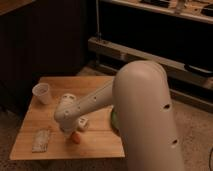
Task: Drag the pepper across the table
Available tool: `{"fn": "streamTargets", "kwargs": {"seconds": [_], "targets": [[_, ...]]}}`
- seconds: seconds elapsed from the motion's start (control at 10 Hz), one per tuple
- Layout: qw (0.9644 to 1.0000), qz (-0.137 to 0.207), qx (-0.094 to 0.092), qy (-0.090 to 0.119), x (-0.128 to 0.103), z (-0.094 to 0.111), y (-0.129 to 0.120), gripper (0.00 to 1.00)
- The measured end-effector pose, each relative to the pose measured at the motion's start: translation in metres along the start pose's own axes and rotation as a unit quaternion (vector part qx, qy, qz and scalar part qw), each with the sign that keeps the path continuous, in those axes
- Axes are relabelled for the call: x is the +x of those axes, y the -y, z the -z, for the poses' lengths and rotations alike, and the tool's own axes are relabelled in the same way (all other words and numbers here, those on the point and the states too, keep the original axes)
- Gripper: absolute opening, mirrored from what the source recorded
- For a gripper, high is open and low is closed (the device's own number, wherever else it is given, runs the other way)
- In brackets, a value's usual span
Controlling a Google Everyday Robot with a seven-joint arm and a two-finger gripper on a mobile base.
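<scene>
My jaws are down low over the front half of the small light wooden plank worktop (54, 114), about midway along its front edge, at the end of my white rounded arm (92, 102). I cannot tell whether they are clenched or released, because my own wrist hides them.

The small orange-red tapered pepper (76, 138) lies right at their tip, close to the front edge. It looks to be touching them.

I judge that the drag itself is under way, with the pepper moving to the right along with my jaws. The next move calls for light downward pressure and a slow sweep along the worktop, to the right, so the pepper slides rather than rolls off.

Farther out, a flat white rectangular packet (41, 140) lies near the front left corner. A white tapered cup (42, 93) stands near the back left corner, well apart from the pepper.
</scene>
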Motion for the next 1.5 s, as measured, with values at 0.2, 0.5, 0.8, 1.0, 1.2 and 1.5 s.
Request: {"fn": "streamTargets", "kwargs": {"seconds": [0.2,0.5,0.8,1.0,1.2,1.5], "targets": [[1.0,-0.001,0.002,0.002,0.002,0.002,0.001,0.1],[0.9999,-0.003,0.003,0.01,0.007,0.007,0.005,0.1],[0.9998,-0.002,0.004,0.017,0.012,0.012,0.01,0.1],[0.9998,-0.007,0.005,0.018,0.018,0.014,0.015,0.1],[0.9997,-0.014,0.006,0.02,0.025,0.016,0.021,0.1],[0.9997,-0.014,0.008,0.017,0.029,0.014,0.025,0.1]]}}
